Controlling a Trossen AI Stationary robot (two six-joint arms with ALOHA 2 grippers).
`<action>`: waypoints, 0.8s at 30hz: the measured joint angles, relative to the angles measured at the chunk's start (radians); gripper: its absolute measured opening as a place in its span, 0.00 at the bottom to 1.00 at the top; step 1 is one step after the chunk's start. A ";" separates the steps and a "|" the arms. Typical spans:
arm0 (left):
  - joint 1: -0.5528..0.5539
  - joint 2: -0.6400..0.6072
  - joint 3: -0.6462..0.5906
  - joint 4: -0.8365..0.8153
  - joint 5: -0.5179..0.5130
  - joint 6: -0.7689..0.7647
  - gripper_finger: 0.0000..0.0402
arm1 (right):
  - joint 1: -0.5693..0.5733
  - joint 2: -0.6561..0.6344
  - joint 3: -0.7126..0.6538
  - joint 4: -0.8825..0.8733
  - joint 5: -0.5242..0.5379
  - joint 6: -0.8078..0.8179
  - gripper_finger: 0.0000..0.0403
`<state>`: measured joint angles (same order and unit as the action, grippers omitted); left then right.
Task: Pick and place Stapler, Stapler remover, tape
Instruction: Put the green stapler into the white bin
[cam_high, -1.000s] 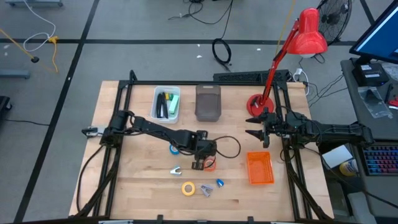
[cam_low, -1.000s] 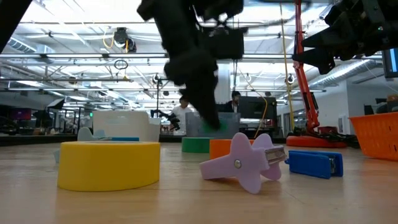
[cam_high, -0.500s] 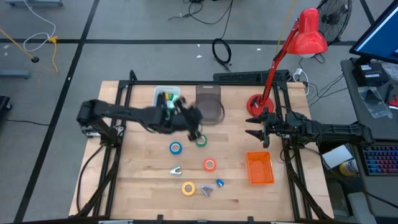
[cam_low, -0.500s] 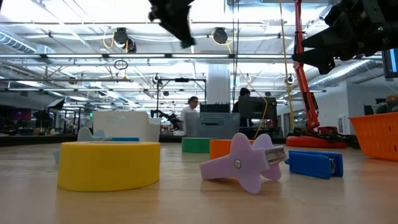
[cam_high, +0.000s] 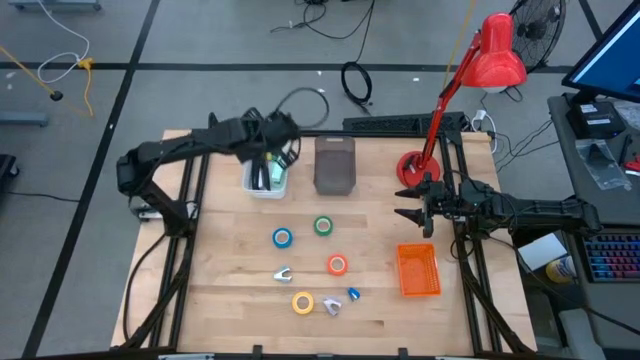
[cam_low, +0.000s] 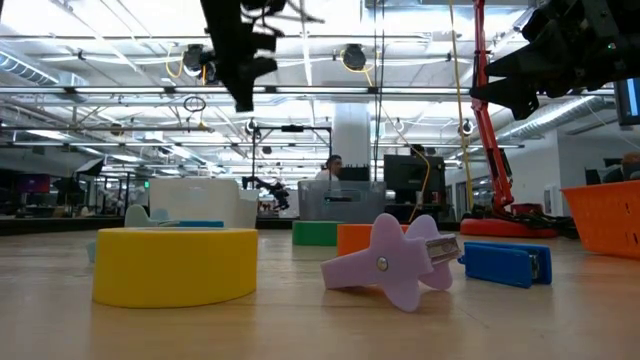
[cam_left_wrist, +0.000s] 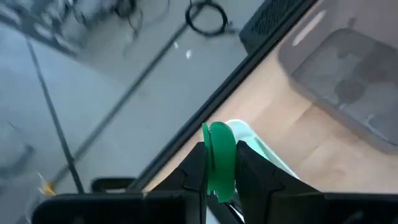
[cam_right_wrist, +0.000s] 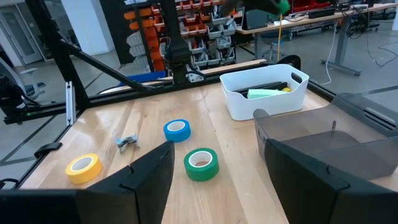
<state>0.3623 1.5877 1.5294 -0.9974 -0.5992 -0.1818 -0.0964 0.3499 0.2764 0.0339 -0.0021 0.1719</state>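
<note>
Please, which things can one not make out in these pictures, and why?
- Green object held in the left gripper: the left wrist view shows only its thin edge, the fingers cover the rest, so its kind is unclear.
- Contents of the white bin: in the high view, the left arm overlaps it and the items are too small.

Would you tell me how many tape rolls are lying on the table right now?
4: blue roll and green roll side by side mid-table, orange roll left of the orange basket, yellow roll beside the purple remover. None seems hidden.
</note>
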 joint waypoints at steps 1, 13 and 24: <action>0.029 0.007 0.000 0.004 0.025 0.000 0.13 | 0.000 0.000 0.000 0.000 0.000 0.000 0.60; 0.251 0.096 -0.001 0.019 0.278 0.008 0.13 | 0.000 0.000 0.000 0.000 0.000 0.000 0.60; 0.250 0.231 -0.001 -0.010 0.370 -0.005 0.13 | 0.000 0.000 0.000 0.000 0.000 0.000 0.60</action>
<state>0.6127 1.8185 1.5280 -1.0072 -0.2289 -0.1865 -0.0963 0.3498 0.2764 0.0338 -0.0017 0.1715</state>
